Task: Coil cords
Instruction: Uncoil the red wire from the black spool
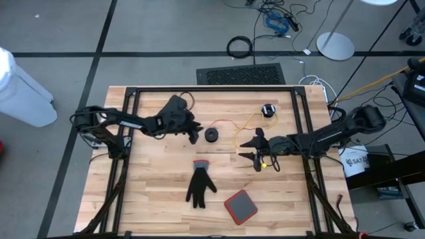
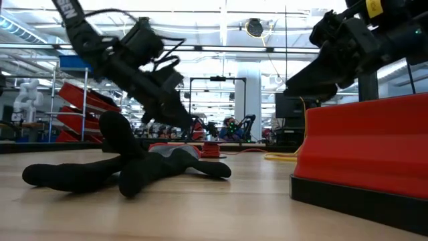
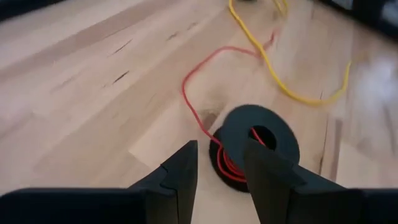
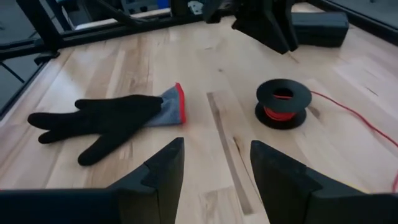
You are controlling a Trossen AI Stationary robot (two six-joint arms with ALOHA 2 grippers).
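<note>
A black spool wound with thin red cord stands on the table, and its loose red end trails away over the wood. A yellow cord runs from a second black puck at the far right. My left gripper is open and tipped down just short of the spool, which stands in front of its fingertips. I cannot tell whether a finger touches it. My right gripper is open above bare wood, right of the spool, with nothing between its fingers.
A black glove with a grey and red cuff lies near the table's middle front. A red square block on a dark base sits to its right by the near edge. A black frame borders the table.
</note>
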